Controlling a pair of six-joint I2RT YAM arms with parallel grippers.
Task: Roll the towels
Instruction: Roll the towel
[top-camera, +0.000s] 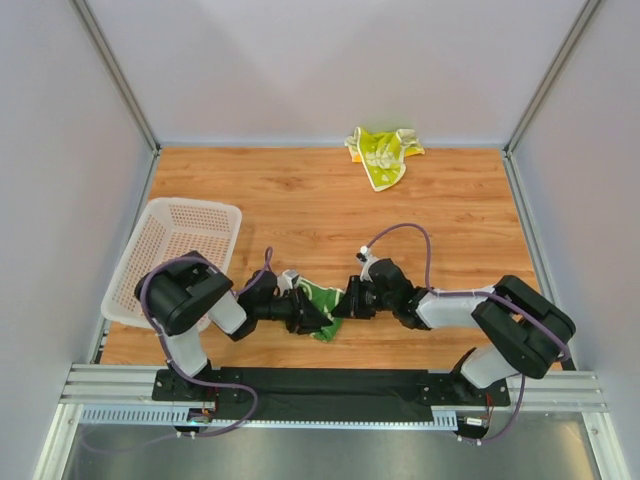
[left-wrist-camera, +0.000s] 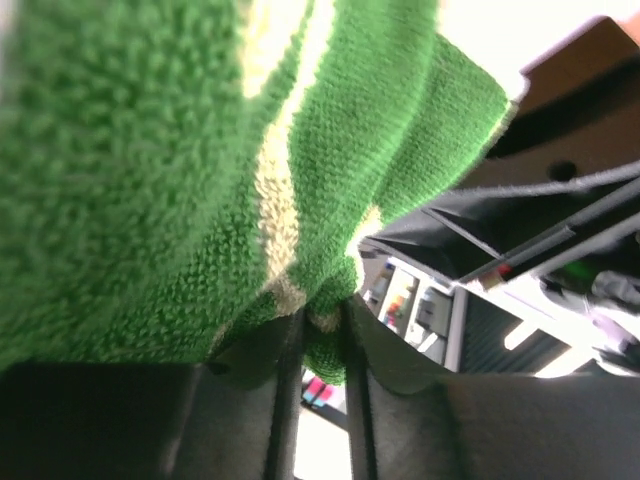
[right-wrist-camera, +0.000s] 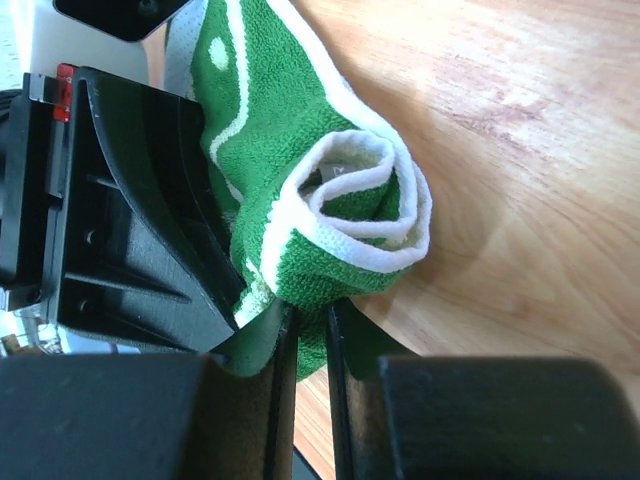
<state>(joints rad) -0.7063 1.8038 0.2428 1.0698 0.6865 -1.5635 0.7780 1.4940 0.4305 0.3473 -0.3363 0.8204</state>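
Observation:
The dark green towel (top-camera: 322, 298) with white pattern hangs bunched between my two grippers near the front middle of the table. My left gripper (top-camera: 308, 312) comes in from the left and is opening around a fold of it; in the left wrist view the green towel (left-wrist-camera: 200, 170) fills the frame, still between the jaws of the left gripper (left-wrist-camera: 325, 318). My right gripper (top-camera: 347, 300) meets it from the right. In the right wrist view the towel (right-wrist-camera: 300, 150) is loosely rolled just above the wood, its lower edge pinched in the right gripper (right-wrist-camera: 310, 318). The yellow and lime-green towel (top-camera: 383, 155) lies crumpled at the back.
A white perforated basket (top-camera: 180, 245) stands at the left edge of the wooden table (top-camera: 460, 220), close to my left arm. White walls enclose the table on three sides. The black mounting rail (top-camera: 330, 385) runs along the front.

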